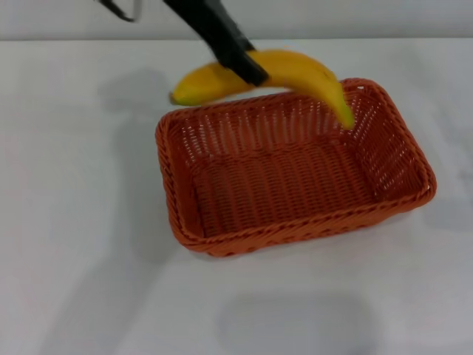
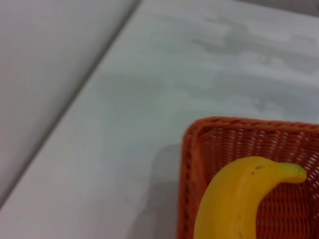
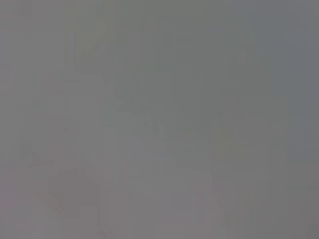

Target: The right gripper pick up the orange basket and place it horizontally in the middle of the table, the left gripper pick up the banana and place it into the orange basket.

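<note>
Head view: banana [image 1: 295, 70] is up in the air over the far rim of the orange basket [image 1: 295, 222], clamped around its middle by the left gripper [image 1: 247, 66], a black claw coming down from the top edge w/ fingers closed on the fruit. Banana lies roughly crosswise, arched upward; one end pokes out past the basket's far-left corner over the table [image 1: 74, 222], the other end, greenish-yellow tip, dips down inside the basket near the far-right wall, but can't tell if it touches the weave. Basket sits flat on the table near the middle, long side running left-right, slightly skewed so the right end is farther back; inside of it nothing but the woven floor. A soft shadow of arm and fruit falls on the table left of and behind the basket. Left wrist view: banana [image 2: 239, 204] close up, its tip curving over the basket [image 2: 199, 149] corner, w/ rim and open-weave wall visible beneath it; table [image 2: 149, 99] stretches beyond, and a grey wall meets the table's edge. Own fingers not seen there. Right wrist view: only a flat grey blur, nothing identifiable. Right gripper isn't visible in any view, so its state can't be told.
</note>
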### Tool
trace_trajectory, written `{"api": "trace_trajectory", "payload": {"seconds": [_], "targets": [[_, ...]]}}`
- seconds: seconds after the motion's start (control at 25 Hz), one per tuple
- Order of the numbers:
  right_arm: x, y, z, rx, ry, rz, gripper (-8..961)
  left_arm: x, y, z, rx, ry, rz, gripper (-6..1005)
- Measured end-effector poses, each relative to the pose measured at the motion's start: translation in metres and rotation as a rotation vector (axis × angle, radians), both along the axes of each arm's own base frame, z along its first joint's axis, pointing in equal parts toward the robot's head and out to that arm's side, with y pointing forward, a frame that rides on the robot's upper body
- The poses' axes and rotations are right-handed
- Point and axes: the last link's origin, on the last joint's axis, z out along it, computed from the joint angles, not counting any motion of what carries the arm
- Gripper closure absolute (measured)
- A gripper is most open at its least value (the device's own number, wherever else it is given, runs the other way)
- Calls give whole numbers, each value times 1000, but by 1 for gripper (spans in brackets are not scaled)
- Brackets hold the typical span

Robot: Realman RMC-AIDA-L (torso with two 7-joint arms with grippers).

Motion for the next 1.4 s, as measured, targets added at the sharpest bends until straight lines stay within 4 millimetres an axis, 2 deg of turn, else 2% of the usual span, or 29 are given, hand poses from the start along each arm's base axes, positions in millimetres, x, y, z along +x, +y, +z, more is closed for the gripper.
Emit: {"api": "trace_trajectory", "payload": {"seconds": [0.16, 0.4, 0.52, 0.68, 0.8, 0.92, 1.04, 1.12, 1.2, 1.4], "targets": [[1, -3, 0, 3, 2, 0, 83, 11, -4, -31, -59, 4, -18, 467], [7, -11, 1, 15, 9, -10, 84, 8, -12, -53, -111, 13, -36, 435], [9, -14, 1, 19, 11, -14, 84, 8, -9, -51, -88, -38, -19, 419], [9, -16, 2, 20, 11, -15, 84, -3, 3, -33, 19, -173, 56, 397], [10, -16, 2, 21, 10, -17, 84, -16, 8, -22, 98, -321, 129, 282], [10, -17, 2, 22, 8, -18, 84, -36, 13, -5, 200, -522, 219, 191], [10, -17, 2, 21, 8, -17, 83, -66, 14, 17, 325, -754, 301, 148], [10, -17, 2, 21, 8, -18, 83, -93, 9, 32, 416, -887, 344, 120], [10, -15, 2, 20, 8, -17, 83, -122, 0, 46, 520, -1027, 361, 120], [9, -12, 2, 13, 4, -18, 83, -191, -37, 57, 803, -1243, 350, 120]]}}
